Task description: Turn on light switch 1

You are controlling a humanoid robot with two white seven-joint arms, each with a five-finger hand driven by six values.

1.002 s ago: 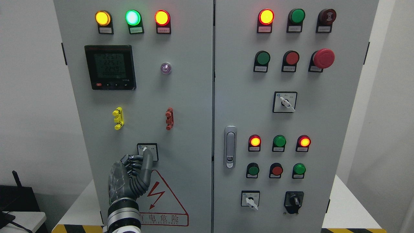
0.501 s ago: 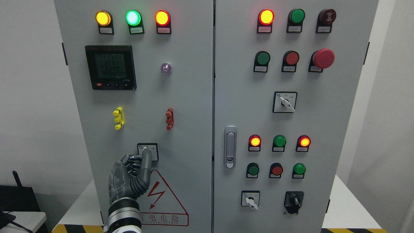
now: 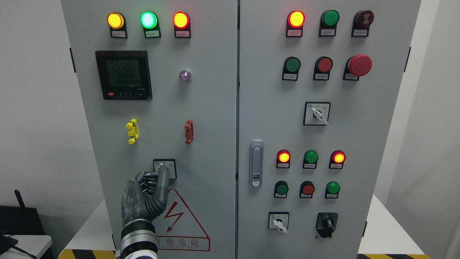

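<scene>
White walls flank a grey two-door electrical cabinet that fills most of the frame and stands on a white surface edged with yellow-and-black hazard tape.

At the lower left of the frame the left robot hand rises from the bottom edge, its wrist a metal cuff. Most of its fingers are curled in toward the palm, while one finger is stretched upward with its tip touching the white knob of the small rotary switch, which sits low on the left door in a square black-framed plate. The hand grips nothing.

Just below and right of the hand is a red triangular warning sign with a lightning bolt. Above the switch sit a yellow terminal block and a red terminal block, then a black digital meter and a small clear lamp. Along the top of the left door glow yellow, green and red indicator lights.

On the right door are a metal door handle, rows of red and green buttons and lamps, a red mushroom stop button, and further selector switches.
</scene>
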